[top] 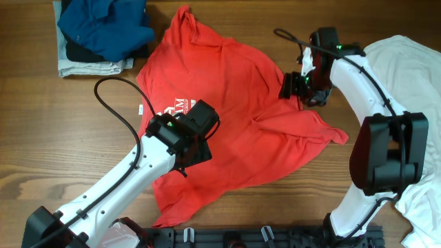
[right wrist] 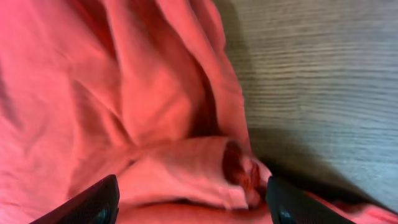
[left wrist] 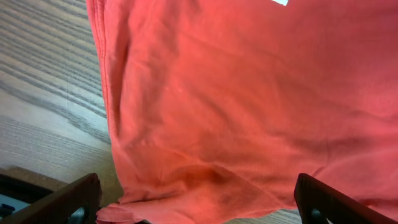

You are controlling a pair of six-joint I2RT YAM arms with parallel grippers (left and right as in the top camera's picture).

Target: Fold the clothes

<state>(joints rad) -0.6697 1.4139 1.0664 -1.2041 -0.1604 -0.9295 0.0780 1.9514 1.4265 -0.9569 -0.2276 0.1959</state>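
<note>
A wooden table (top: 41,124) fills the view; the red T-shirt (top: 234,103) lies rumpled at its centre, the white shirt (top: 413,76) at three o'clock; the left gripper (left wrist: 199,202) hovers spread wide over the hem toward seven o'clock; the right gripper (right wrist: 196,202), jaws apart, straddles a bunched sleeve (right wrist: 186,171) at two o'clock, clasping nothing. Flattening seems the step in hand; next, each gripper should pinch an edge and draw the cloth smooth.

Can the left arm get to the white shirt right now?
Probably not. The white shirt lies at the far right, beyond the right arm, while the left arm sits over the red shirt.
</note>
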